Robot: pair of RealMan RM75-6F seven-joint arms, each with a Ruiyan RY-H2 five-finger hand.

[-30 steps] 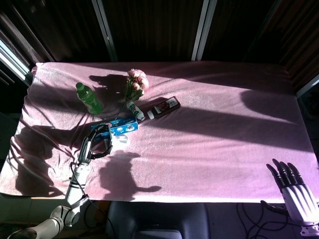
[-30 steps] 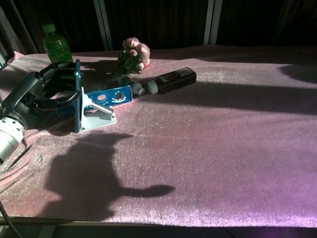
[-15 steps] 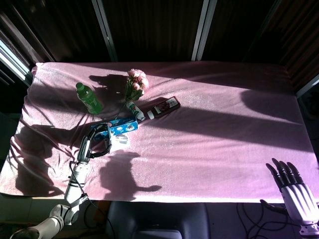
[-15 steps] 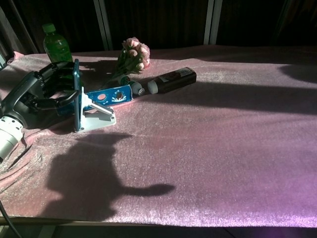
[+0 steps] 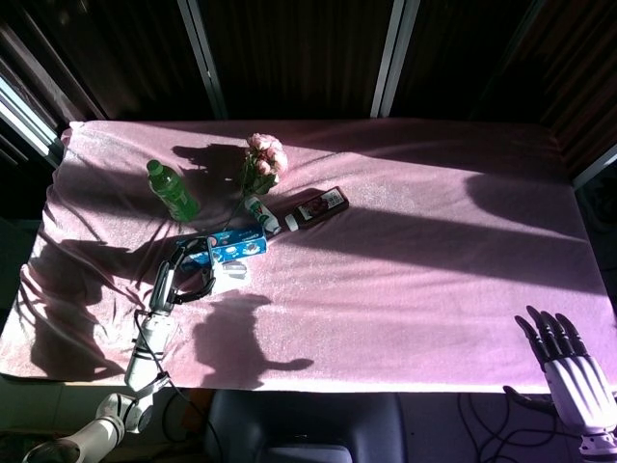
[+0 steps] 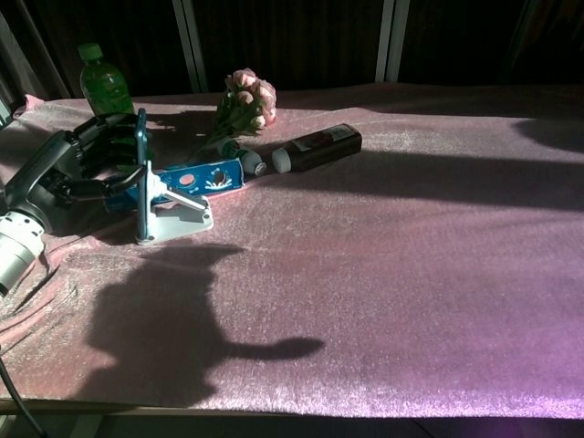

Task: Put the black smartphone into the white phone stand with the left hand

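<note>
Harsh low sunlight; long hard shadows cross the pink cloth (image 5: 405,280); background black.

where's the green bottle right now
The green bottle stands upright at the far left of the pink table in the head view, left of the pink flowers.

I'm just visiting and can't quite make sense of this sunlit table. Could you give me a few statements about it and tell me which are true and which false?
1. The phone stands upright on the white stand. True.
2. The left hand is at the phone. True.
3. The right hand holds the green bottle. False: it holds nothing, fingers apart, at the table's near right edge.
4. The dark bottle stands upright. False: it lies on its side.
5. The flowers lie on a pink cloth. True.
</note>
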